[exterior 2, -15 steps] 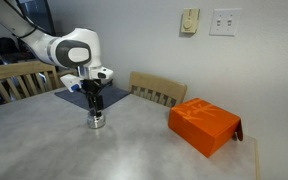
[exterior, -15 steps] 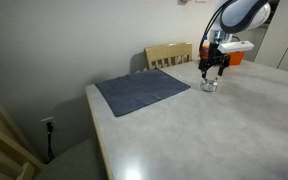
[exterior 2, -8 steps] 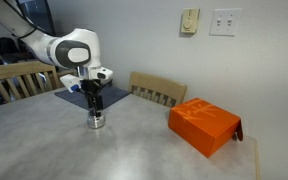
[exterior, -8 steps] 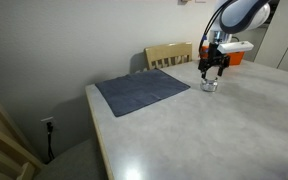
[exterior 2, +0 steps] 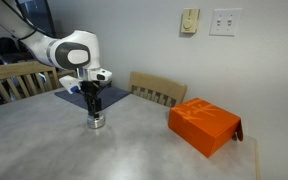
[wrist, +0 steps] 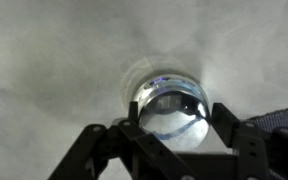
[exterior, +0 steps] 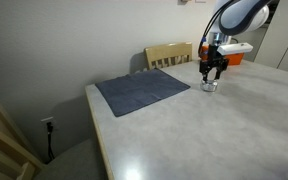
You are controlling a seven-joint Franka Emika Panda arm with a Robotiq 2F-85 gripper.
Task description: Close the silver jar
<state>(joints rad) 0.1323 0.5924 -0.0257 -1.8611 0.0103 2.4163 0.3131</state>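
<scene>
Silver jar (wrist: 171,107), small, round and shiny, stands on the grey table (exterior 2: 144,150) directly beneath the black gripper (wrist: 174,125), whose fingers (wrist: 229,128) straddle it, spread; the wrist view shows this. In an exterior view the orange rectangular box (exterior 2: 204,125) lies at three o'clock.

Shiny silver jar (wrist: 172,108), orange box (exterior 2: 204,125), seemingly grey-blue cloth (exterior: 141,91).

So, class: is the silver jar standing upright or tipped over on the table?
Upright. In both exterior views the silver jar stands on its base on the table, directly beneath the gripper. The wrist view looks straight down on its round top.
</scene>
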